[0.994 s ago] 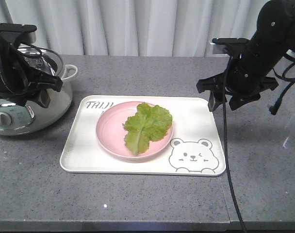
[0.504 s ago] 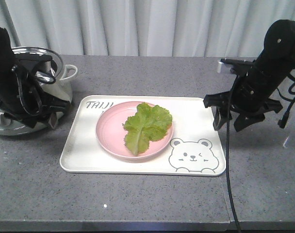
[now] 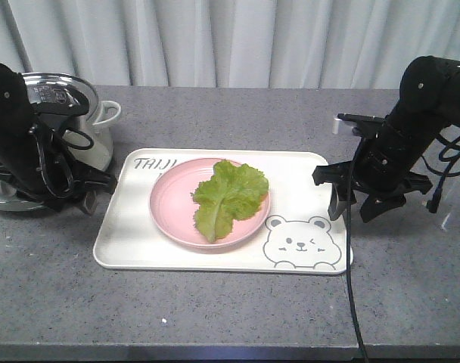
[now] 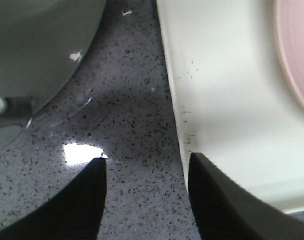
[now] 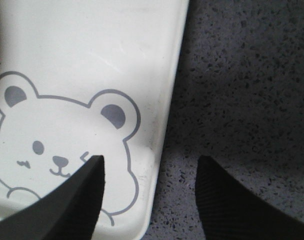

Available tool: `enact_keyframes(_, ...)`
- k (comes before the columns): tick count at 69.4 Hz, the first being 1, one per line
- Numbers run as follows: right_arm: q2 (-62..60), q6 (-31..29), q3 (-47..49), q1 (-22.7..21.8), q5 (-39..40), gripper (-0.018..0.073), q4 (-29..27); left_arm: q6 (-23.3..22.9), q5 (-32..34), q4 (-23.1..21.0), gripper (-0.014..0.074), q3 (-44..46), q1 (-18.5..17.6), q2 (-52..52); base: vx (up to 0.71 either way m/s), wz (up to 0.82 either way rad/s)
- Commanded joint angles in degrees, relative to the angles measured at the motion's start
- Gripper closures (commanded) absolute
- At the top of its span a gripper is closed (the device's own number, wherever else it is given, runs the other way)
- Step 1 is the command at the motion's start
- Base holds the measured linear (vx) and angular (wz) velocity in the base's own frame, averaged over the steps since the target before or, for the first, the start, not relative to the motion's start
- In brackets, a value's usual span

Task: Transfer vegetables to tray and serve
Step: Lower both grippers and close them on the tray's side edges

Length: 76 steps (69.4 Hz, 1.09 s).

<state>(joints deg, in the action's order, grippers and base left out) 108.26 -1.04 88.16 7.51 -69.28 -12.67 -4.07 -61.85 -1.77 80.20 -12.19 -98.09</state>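
Green leaf lies on a pink plate in the middle of the white tray on the grey table. The left gripper hangs low by the tray's left edge, near a pot. The right gripper hangs low at the tray's right edge.

From the left wrist, two dark fingers are spread apart and hold nothing. One is over the tray's edge, the other over the table.

From the right wrist, the fingers are wide apart too and hold nothing. The tray's edge by the bear runs between them.
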Motion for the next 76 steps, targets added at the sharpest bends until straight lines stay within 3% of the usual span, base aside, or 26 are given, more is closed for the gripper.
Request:
enact_keyframes(1,-1.93,0.20,1.23,-0.18,0.95,0.0167,-0.53,-0.02,2.75,-1.85,0.0241,1.07,0.05,2.36,0.00,0.00)
enact_keyframes(43,0.90,0.14,1.23,-0.18,0.94,0.0167,-0.31,1.90,3.13,-5.68,0.0241,-0.49,0.05,-0.30,0.00,0.00)
enact_keyframes(76,3.39,0.14,1.23,-0.18,-0.31,0.0167,-0.25,1.90,5.83,-5.74,0.0241,-4.23,-0.12,-0.49,0.00,0.00)
